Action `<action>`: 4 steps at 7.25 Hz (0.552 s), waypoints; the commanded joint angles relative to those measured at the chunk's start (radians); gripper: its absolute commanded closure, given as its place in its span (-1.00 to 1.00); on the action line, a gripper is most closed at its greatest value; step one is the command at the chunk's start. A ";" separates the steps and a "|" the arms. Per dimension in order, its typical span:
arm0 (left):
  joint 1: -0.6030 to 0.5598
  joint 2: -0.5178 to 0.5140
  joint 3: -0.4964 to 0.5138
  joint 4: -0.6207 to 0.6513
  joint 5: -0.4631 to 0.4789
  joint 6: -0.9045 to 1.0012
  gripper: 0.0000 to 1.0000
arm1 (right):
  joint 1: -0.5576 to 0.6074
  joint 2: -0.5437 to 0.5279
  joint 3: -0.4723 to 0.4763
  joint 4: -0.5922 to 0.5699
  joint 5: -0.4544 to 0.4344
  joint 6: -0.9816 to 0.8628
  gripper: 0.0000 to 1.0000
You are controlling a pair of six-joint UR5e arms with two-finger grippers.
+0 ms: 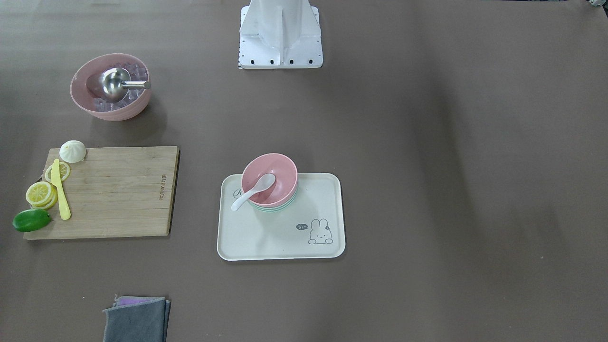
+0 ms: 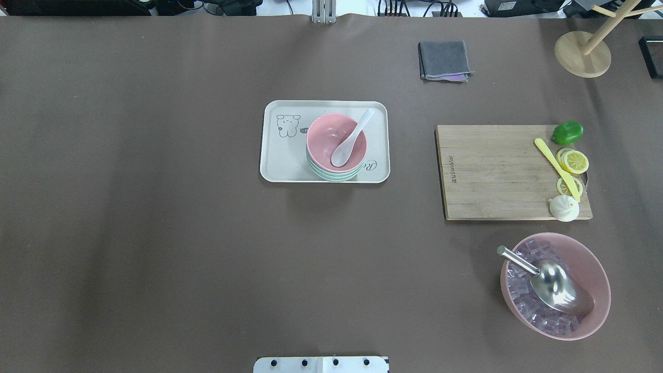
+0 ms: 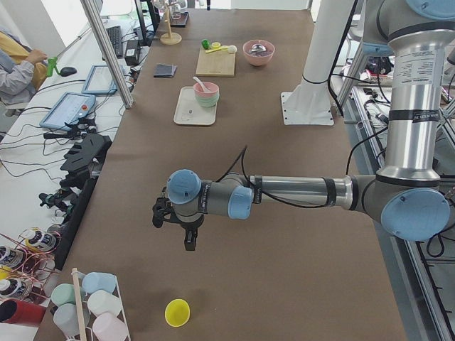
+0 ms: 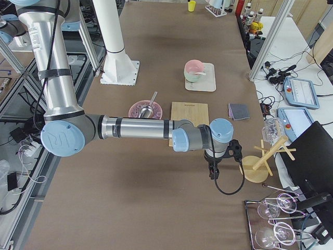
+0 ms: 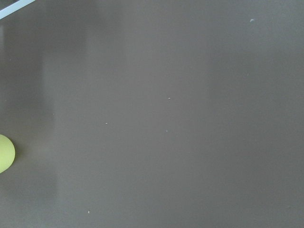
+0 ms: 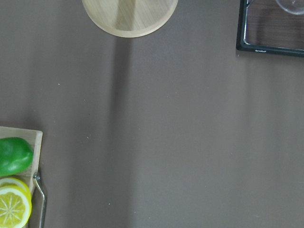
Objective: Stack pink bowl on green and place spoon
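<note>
The pink bowl (image 2: 331,137) is sitting in the green bowl (image 2: 325,174) toward the desk's far edge, spoon (image 2: 352,139) leaning inside, and the left gripper (image 3: 188,239) and right gripper (image 4: 213,170) are hanging over bare desk, open or closed I cannot tell.

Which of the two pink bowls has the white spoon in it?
The pink bowl on the tray; the larger pink bowl holds ice and a metal scoop.

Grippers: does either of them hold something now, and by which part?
Nothing shows in the left gripper or the right gripper, seen only from the side views. The spoon lies free in the pink bowl.
</note>
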 commanded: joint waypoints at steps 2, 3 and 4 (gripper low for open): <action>-0.040 0.030 -0.038 0.002 0.014 0.045 -0.96 | 0.000 -0.090 0.118 0.002 -0.003 0.001 -1.00; -0.038 0.047 -0.058 0.005 0.016 0.035 -0.96 | -0.001 -0.113 0.165 0.002 -0.027 0.008 -1.00; -0.035 0.047 -0.049 0.014 0.014 0.029 -0.96 | -0.001 -0.116 0.169 0.000 -0.050 0.009 -1.00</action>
